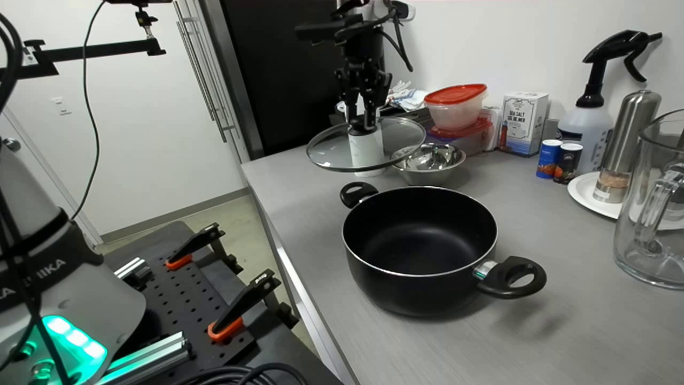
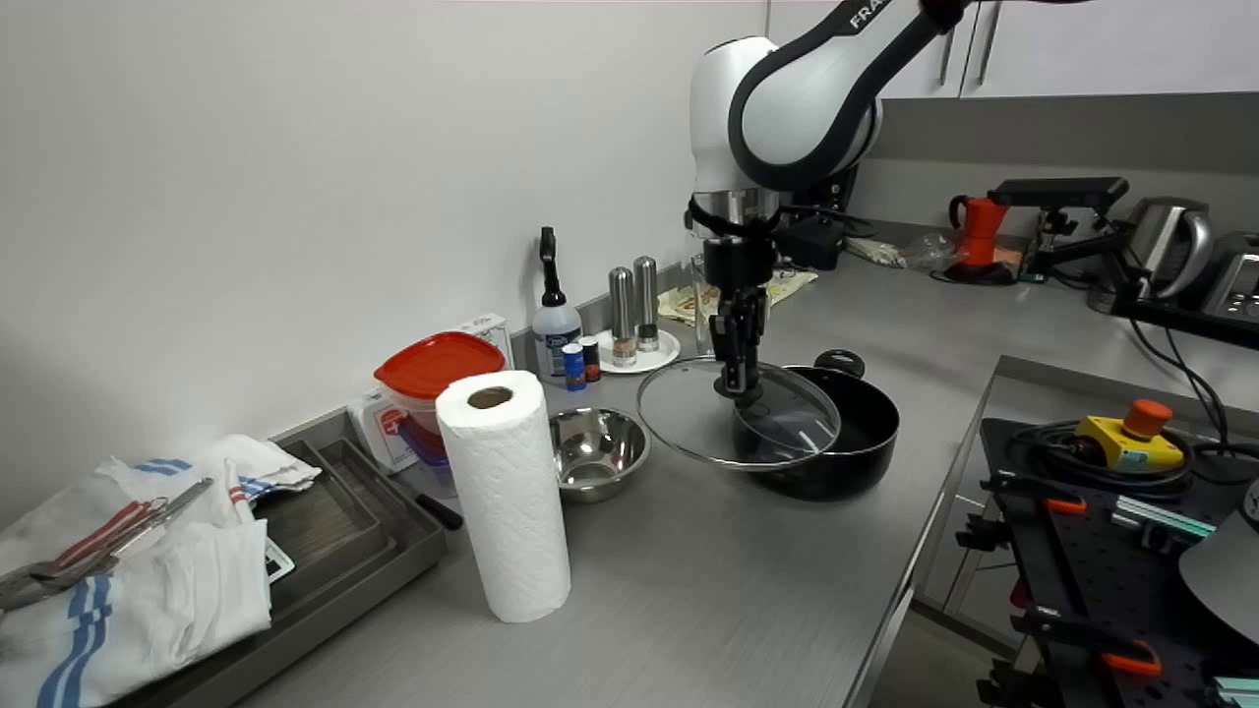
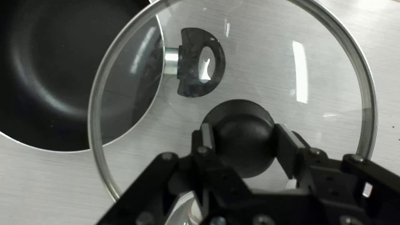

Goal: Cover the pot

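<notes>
The black pot (image 1: 411, 291) stands open and upright on the grey counter, with a loop handle on each side. It also shows in an exterior view (image 2: 866, 467) and partly in the wrist view (image 3: 53, 72). My gripper (image 3: 242, 134) is shut on the black knob (image 3: 245, 148) of a clear glass lid (image 3: 268, 81) with a metal rim. The lid hangs in the air in both exterior views (image 1: 331, 149) (image 2: 689, 418), offset to one side of the pot. In the wrist view it overlaps one pot handle and part of the pot's rim.
A steel bowl (image 1: 430, 168) stands close to the pot, near the lid. A paper towel roll (image 2: 507, 511) stands beside the bowl. Red-lidded containers (image 1: 457, 104), a spray bottle (image 1: 585, 128), a plate with grinders (image 2: 639, 354) and a glass pitcher (image 1: 649, 230) stand around.
</notes>
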Motion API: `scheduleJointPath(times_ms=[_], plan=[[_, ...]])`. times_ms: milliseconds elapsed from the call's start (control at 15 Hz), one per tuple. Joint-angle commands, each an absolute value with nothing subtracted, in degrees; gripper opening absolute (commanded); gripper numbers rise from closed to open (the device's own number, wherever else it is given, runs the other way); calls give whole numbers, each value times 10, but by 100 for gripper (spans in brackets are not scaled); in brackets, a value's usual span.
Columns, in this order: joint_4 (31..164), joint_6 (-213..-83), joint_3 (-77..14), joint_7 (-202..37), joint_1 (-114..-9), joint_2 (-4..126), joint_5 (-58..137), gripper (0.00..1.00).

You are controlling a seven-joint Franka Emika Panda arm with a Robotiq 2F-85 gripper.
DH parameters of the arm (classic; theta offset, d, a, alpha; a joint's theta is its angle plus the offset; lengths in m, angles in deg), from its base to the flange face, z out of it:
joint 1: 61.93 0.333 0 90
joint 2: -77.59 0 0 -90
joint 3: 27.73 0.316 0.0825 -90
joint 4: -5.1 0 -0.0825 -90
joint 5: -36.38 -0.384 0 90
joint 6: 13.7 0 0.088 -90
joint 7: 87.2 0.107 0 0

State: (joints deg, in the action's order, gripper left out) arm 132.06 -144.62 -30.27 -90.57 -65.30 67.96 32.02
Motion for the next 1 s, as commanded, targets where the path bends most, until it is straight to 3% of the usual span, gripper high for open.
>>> scheduleJointPath(times_ms=[0,933], plan=[[1318,-1427,-318,-879,-659,690,347,25],[1337,-1435,-365,-869,-705,682,360,25]])
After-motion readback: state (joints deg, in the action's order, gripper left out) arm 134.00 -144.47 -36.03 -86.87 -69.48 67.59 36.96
